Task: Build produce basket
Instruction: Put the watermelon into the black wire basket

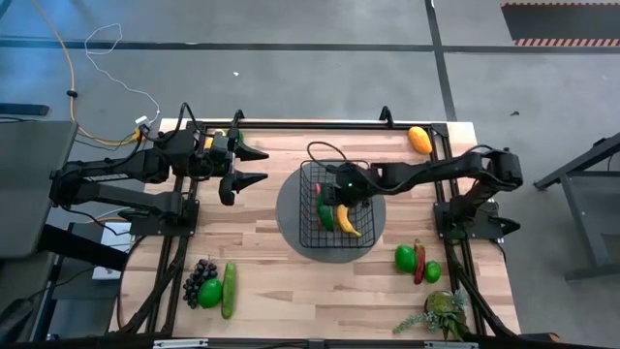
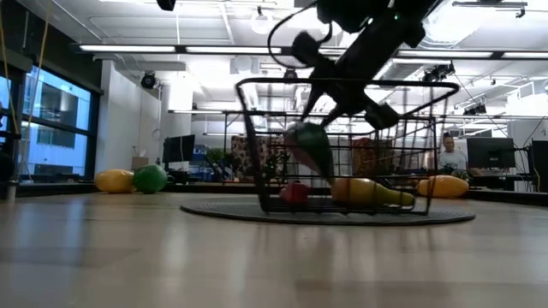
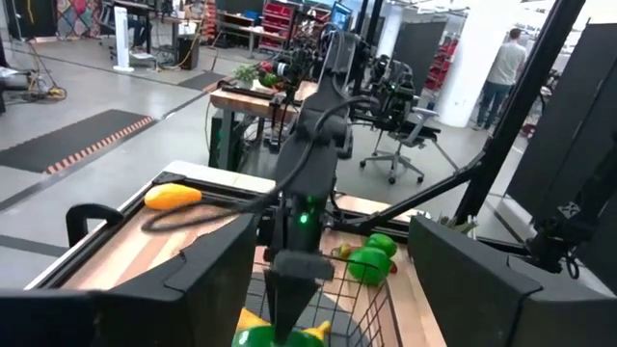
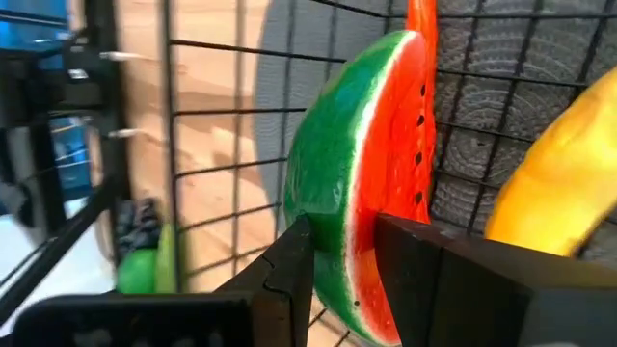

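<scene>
Right gripper point(image 1: 337, 194) is reached into the basket point(image 1: 308, 231), its two fingers point(image 4: 289, 265) closed on the rind end of the watermelon slice point(image 4: 362, 183). In the low view the slice point(image 2: 310, 145) hangs inside the wire walls, clear of the basket floor.

The basket stands on a dark grey round mat point(image 1: 291, 228) at mid-table. Lying in it: a yellow banana point(image 1: 347, 221), just right of the slice, and a red item point(image 2: 294, 192) low at the floor, too blurred to name.

Left gripper point(image 1: 254, 166) hovers left of the basket over bare table, fingers spread wide, nothing between them.

Outside the basket:
- near left: purple grapes point(image 1: 199, 279), a green round fruit point(image 1: 209, 294), a cucumber point(image 1: 230, 289), touching or nearly so.
- near right: two green fruits point(image 1: 405, 258) with a red chili point(image 1: 419, 264) between them; a leafy plant point(image 1: 441, 312) nearer still.
- far right corner: an orange-yellow fruit point(image 1: 419, 140).

No brand, label or writing is legible in any view.
</scene>
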Robot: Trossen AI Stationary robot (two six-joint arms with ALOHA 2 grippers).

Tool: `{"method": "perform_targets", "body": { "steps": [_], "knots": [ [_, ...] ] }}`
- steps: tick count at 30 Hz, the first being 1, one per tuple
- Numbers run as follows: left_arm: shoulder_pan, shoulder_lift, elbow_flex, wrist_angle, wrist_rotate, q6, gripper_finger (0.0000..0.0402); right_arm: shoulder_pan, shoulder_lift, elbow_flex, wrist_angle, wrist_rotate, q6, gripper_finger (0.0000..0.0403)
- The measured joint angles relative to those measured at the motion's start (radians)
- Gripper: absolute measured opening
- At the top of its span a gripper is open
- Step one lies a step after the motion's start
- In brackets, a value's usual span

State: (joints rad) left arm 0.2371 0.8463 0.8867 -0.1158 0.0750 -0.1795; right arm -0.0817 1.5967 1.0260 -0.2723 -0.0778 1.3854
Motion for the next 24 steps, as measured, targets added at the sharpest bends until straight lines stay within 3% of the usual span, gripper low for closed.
{"method": "perform_targets", "body": {
  "steps": [24],
  "knots": [
    [0.0, 0.0, 0.0, 0.0, -0.005, 0.053, 0.0264, -0.03, 0.051, 0.0, -0.11, 0.043, -0.041, 0.0082]
  ]
}}
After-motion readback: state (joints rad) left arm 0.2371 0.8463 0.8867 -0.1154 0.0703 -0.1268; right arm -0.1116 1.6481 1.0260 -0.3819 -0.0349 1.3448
